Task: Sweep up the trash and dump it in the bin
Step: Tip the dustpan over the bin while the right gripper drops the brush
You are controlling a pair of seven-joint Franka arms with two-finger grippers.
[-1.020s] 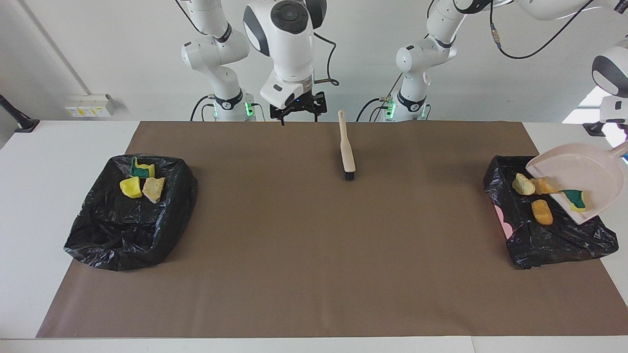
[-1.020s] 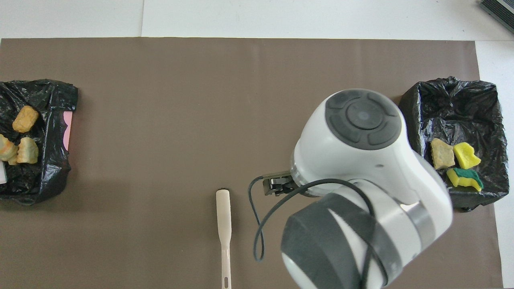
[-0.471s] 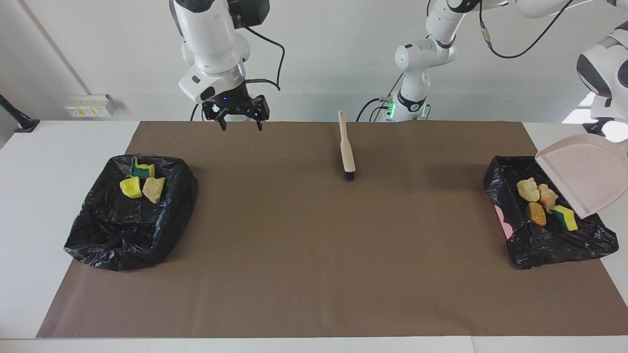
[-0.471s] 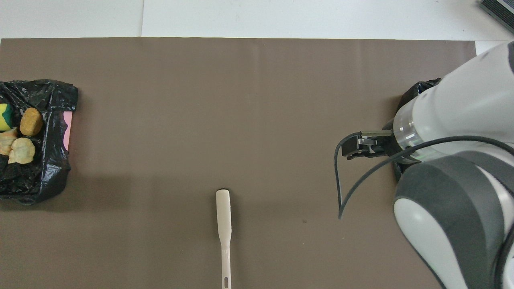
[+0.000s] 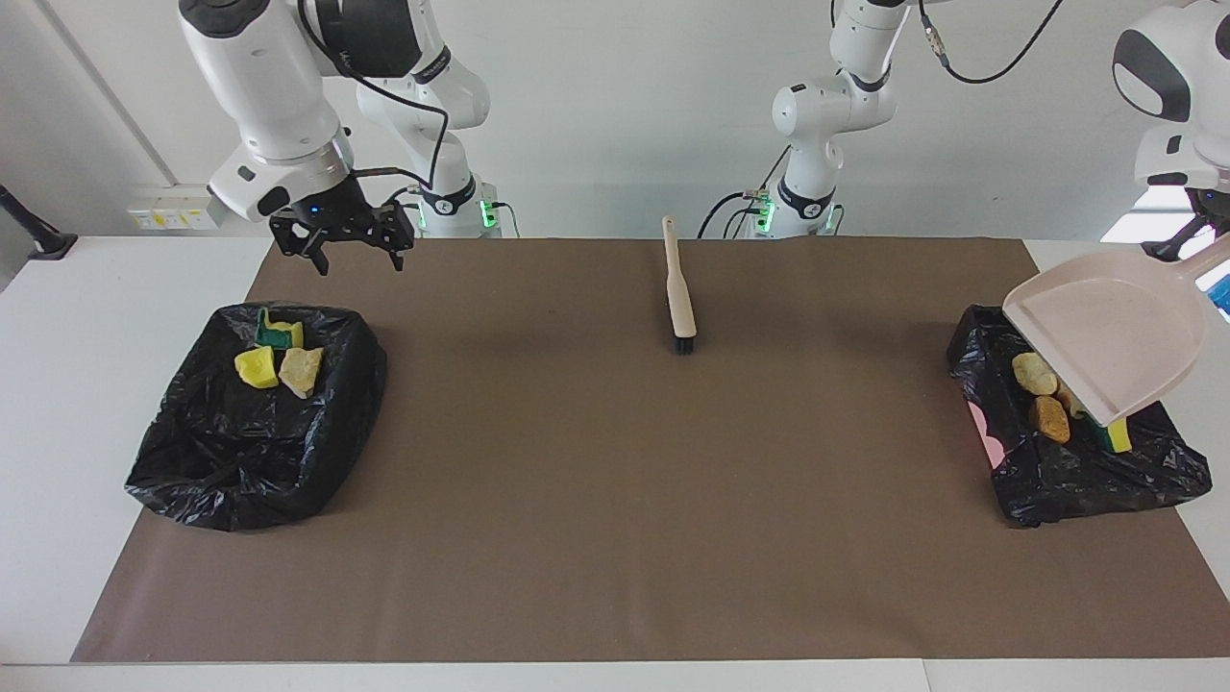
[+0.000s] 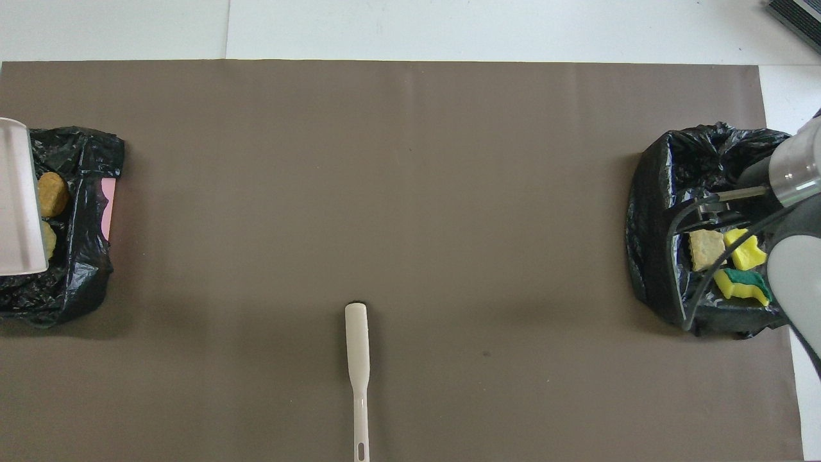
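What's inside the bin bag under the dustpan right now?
In the bin bag, a tan chunk, an orange-brown chunk and a green-and-yellow edge show. The dustpan, tilted above in the left gripper, hides whatever else lies beneath it.

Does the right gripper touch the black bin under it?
Apart. In the facing view the right gripper, open, hangs over the brown mat, with mat plainly showing between it and the black bin.
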